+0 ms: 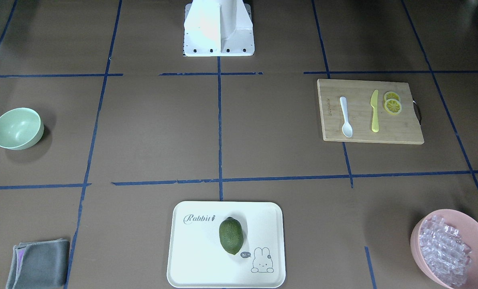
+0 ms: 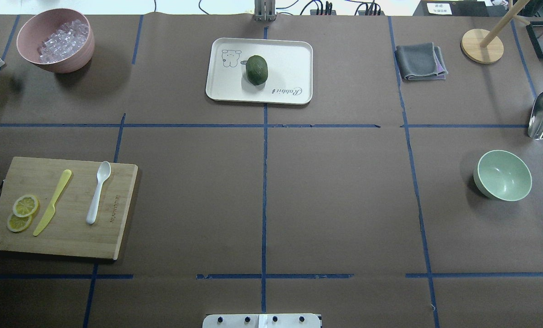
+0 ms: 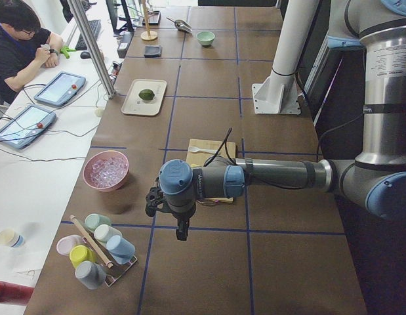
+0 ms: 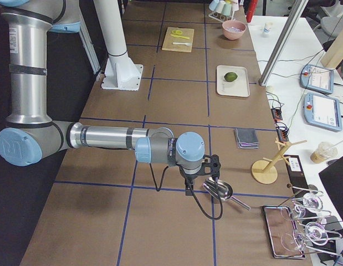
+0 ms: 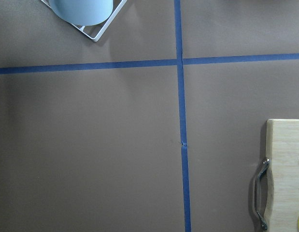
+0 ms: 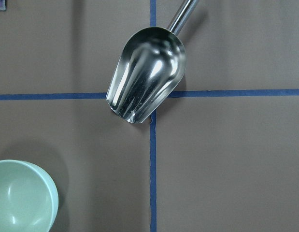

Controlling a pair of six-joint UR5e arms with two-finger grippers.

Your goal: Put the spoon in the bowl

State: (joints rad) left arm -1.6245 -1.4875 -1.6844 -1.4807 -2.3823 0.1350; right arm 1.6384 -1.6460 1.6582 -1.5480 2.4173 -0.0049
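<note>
The white spoon (image 1: pixel 346 116) lies on a wooden cutting board (image 1: pixel 367 136), beside a yellow knife (image 1: pixel 374 111); the spoon also shows in the overhead view (image 2: pixel 98 192). The mint-green bowl (image 1: pixel 17 128) stands empty on the opposite side of the table (image 2: pixel 502 175), and its rim shows in the right wrist view (image 6: pixel 21 198). My left gripper (image 3: pixel 180 226) hangs over the table's end beyond the board. My right gripper (image 4: pixel 210 172) hangs above a metal scoop (image 6: pixel 147 75) near the bowl. Both show only in side views, so I cannot tell whether they are open or shut.
Two lemon slices (image 1: pixel 392 102) lie on the board. A pink bowl of clear cubes (image 2: pixel 56 40), a white tray (image 2: pixel 289 59) with a green fruit (image 2: pixel 256 69) and a grey cloth (image 2: pixel 421 61) lie along the far edge. A cup rack (image 3: pixel 101 252) stands near my left gripper.
</note>
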